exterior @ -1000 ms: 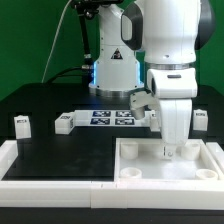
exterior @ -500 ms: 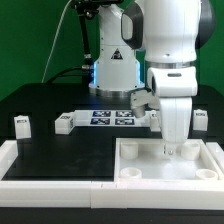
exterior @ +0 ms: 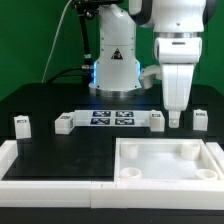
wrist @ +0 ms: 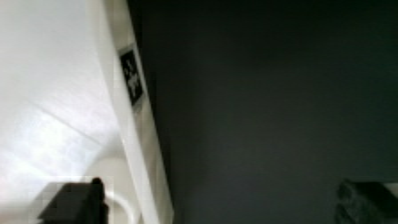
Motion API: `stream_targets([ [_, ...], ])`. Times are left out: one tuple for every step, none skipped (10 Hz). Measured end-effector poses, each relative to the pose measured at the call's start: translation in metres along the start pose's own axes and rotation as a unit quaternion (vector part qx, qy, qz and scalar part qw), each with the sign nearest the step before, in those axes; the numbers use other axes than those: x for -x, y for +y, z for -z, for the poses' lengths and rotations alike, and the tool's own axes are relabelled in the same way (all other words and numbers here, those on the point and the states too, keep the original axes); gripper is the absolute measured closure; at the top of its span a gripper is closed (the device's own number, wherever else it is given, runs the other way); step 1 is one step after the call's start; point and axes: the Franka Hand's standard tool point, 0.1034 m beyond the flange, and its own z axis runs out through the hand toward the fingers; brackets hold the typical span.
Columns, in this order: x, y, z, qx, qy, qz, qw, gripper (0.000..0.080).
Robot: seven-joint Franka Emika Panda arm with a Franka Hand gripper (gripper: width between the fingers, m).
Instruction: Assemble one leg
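Note:
Several small white legs with marker tags stand on the black table: one leg (exterior: 21, 124) at the exterior view's far left, one leg (exterior: 64, 122) beside the marker board, one leg (exterior: 157, 120) and one leg (exterior: 200, 121) at the right. My gripper (exterior: 174, 122) hangs above the table behind the white tray (exterior: 165, 176), between the two right legs and touching neither. In the wrist view my gripper (wrist: 217, 205) is open and empty, with dark table between the fingers. A leg with a tag stands beside one finger (wrist: 71, 200).
The marker board (exterior: 112, 118) lies flat behind the tray, in front of the arm's base (exterior: 115, 70). A white rim (exterior: 20, 160) borders the table's front and left side. The tray has round corner sockets (exterior: 131, 176).
My gripper has risen out of the tray's back area and moved slightly to the exterior view's right. It now hangs higher, behind the tray. The legs have not moved.

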Motion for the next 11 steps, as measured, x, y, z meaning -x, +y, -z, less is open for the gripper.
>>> stream_targets([
  [0.001, 0.001, 0.001, 0.000, 0.000, -0.004, 1.000, 0.0151],
  [0.001, 0.000, 0.000, -0.001, 0.000, -0.013, 1.000, 0.0151],
  [0.001, 0.000, 0.000, -0.001, 0.000, -0.013, 1.000, 0.0151],
  [0.001, 0.000, 0.000, -0.001, 0.000, -0.027, 1.000, 0.0151],
  [0.000, 0.000, 0.000, -0.002, 0.002, -0.096, 0.995, 0.0151],
  [0.000, 0.000, 0.000, -0.002, 0.001, -0.136, 0.991, 0.0151],
  [0.000, -0.001, 0.000, -0.002, 0.003, -0.169, 0.986, 0.0151],
  [0.002, -0.010, -0.001, -0.003, 0.010, -0.277, 0.961, 0.0151],
  [-0.001, -0.021, -0.001, -0.008, 0.010, -0.354, 0.935, 0.0151],
  [-0.007, -0.029, 0.000, -0.012, 0.012, -0.426, 0.905, 0.0151],
  [-0.012, -0.033, 0.001, -0.018, 0.014, -0.511, 0.859, 0.0151],
])
